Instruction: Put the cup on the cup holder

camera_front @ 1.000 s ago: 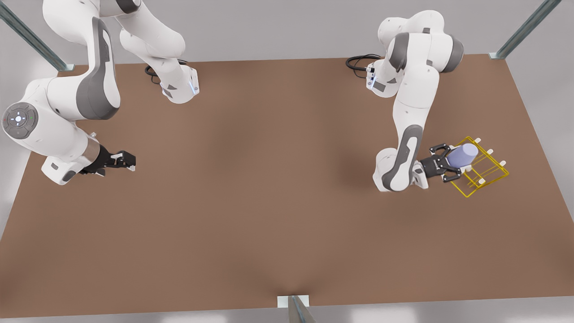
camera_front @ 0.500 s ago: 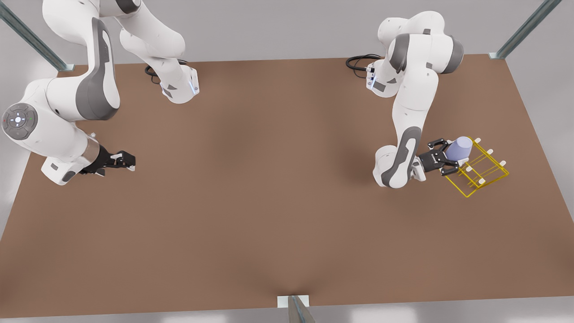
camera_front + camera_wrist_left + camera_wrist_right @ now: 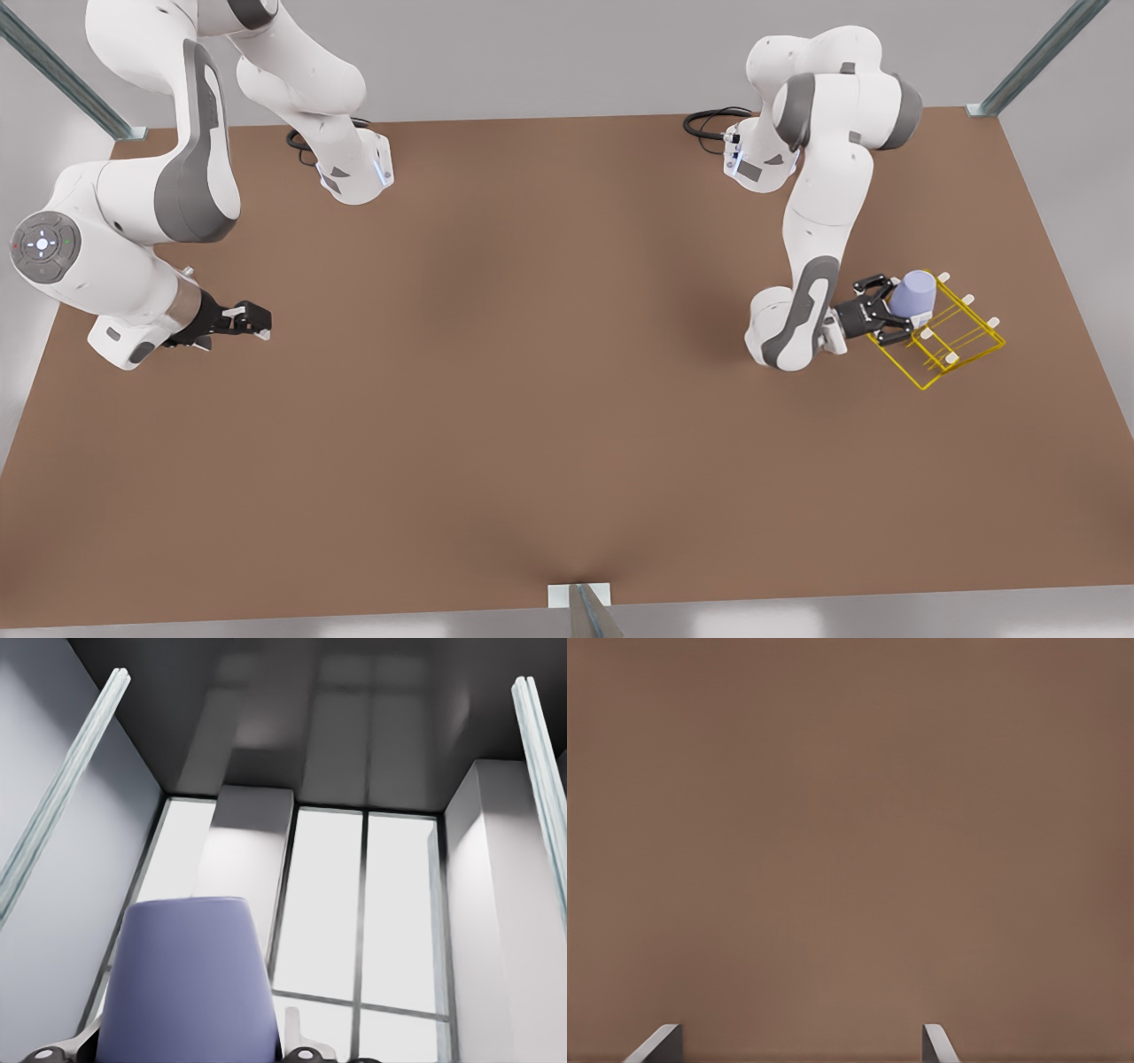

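Observation:
The lavender cup (image 3: 914,294) is held base-up above the yellow wire cup holder (image 3: 961,341), at the front view's right. My left gripper (image 3: 895,309) is shut on the cup, one black finger on each side of it. In the left wrist view the cup (image 3: 186,983) tapers away from the camera, between the left gripper (image 3: 177,1054) fingers. White-capped prongs stand along the holder's far sides. My right gripper (image 3: 252,321) waits open at the front view's left, low over bare table. Its two fingertips (image 3: 660,1043) stand well apart.
The brown table (image 3: 532,399) stretches wide between the two arms. Both arm bases (image 3: 354,173) sit at the far edge with black cables (image 3: 709,120) beside them. Metal frame posts (image 3: 1032,58) rise at the corners and one stands at the front edge (image 3: 580,607).
The left gripper swung the cup from lying tilted over the holder to base-up above it. The left arm's elbow shifted slightly. The right arm barely moved.

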You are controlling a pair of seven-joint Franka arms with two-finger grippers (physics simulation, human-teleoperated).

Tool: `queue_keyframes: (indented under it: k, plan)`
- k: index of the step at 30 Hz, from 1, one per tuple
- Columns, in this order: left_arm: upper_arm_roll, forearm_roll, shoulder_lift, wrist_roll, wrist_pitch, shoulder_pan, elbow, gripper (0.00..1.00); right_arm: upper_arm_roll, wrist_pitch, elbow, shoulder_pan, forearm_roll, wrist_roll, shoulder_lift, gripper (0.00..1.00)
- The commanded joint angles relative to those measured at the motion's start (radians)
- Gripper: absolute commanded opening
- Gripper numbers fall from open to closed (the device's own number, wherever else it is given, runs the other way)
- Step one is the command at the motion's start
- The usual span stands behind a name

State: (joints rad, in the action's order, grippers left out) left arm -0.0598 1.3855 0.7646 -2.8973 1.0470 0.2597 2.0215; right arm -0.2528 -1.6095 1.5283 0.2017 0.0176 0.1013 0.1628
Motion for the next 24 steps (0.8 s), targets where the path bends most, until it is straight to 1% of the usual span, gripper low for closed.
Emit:
queue_keyframes:
  k: [1,6,7,8,15,17,19,20,21,22,23,24]
  plan:
    - [0.000,0.003,0.001,-0.161,0.001,-0.002,0.002,0.77,0.000,0.003,-0.002,-0.001,-0.001,0.000,-0.002,1.00]
    - [0.000,0.003,0.001,-0.161,-0.001,0.000,0.002,0.77,-0.002,0.000,-0.002,-0.001,-0.001,-0.002,0.000,1.00]
    - [0.000,0.003,0.001,-0.160,-0.002,0.000,0.005,0.78,-0.002,0.000,-0.002,-0.001,-0.001,-0.002,0.000,1.00]
    - [0.000,0.003,0.001,-0.158,-0.002,-0.002,0.008,1.00,-0.002,0.000,-0.002,-0.001,-0.001,-0.002,0.000,1.00]
    - [0.001,0.003,0.001,-0.158,-0.010,0.016,0.013,1.00,-0.002,0.000,-0.002,-0.001,-0.001,-0.002,0.000,1.00]
    - [0.003,-0.051,-0.011,-0.158,-0.015,0.095,0.036,1.00,0.000,0.002,0.001,-0.001,-0.001,-0.002,0.000,1.00]
    - [0.003,-0.177,-0.018,-0.163,-0.030,0.214,0.060,1.00,0.000,0.000,0.001,-0.001,-0.001,-0.002,0.000,1.00]
    - [0.029,-0.244,-0.022,-0.163,-0.030,0.274,0.071,1.00,-0.002,0.000,0.001,-0.001,-0.001,-0.002,0.000,1.00]
    - [0.171,-0.295,-0.092,-0.160,-0.030,0.268,0.077,1.00,-0.002,0.000,0.003,-0.001,-0.001,0.000,0.000,1.00]
    - [0.282,-0.348,-0.155,-0.152,-0.030,0.265,0.074,1.00,-0.002,0.000,0.001,-0.001,-0.001,-0.002,0.000,1.00]
    - [0.452,-0.430,-0.240,-0.137,-0.028,0.253,0.045,1.00,-0.002,0.000,0.001,-0.001,-0.001,-0.002,0.000,1.00]
    - [0.603,-0.486,-0.303,-0.079,-0.036,0.199,-0.009,1.00,-0.002,0.000,0.003,-0.001,-0.001,0.000,0.000,1.00]
